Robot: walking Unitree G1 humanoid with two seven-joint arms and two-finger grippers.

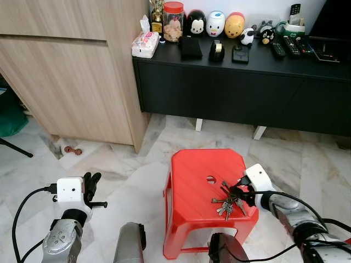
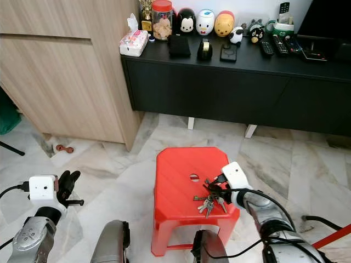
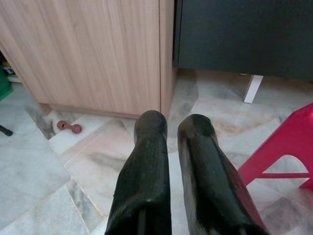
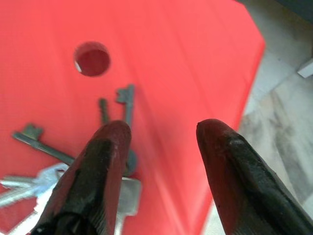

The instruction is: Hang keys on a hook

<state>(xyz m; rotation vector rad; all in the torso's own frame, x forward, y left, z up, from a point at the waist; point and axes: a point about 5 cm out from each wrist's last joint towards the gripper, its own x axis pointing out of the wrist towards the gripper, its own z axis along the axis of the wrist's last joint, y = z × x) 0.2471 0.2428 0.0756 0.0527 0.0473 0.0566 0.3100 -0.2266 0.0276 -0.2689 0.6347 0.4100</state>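
A bunch of keys (image 1: 227, 200) lies on the right side of a red plastic stool (image 1: 197, 174), near the small hole in its seat. My right gripper (image 1: 237, 189) hovers right at the keys with its fingers (image 4: 110, 161) apart; one fingertip overlaps the keys (image 4: 36, 169) and nothing is gripped. My left gripper (image 1: 91, 183) is held low at the left over the marble floor, its fingers (image 3: 146, 166) nearly together and empty.
A black low cabinet (image 1: 247, 82) with toys, a jar and remotes stands behind the stool. A wooden cupboard (image 1: 71, 66) fills the back left. A small brown dumbbell toy (image 1: 72, 150) lies on the floor by it. No hook can be made out.
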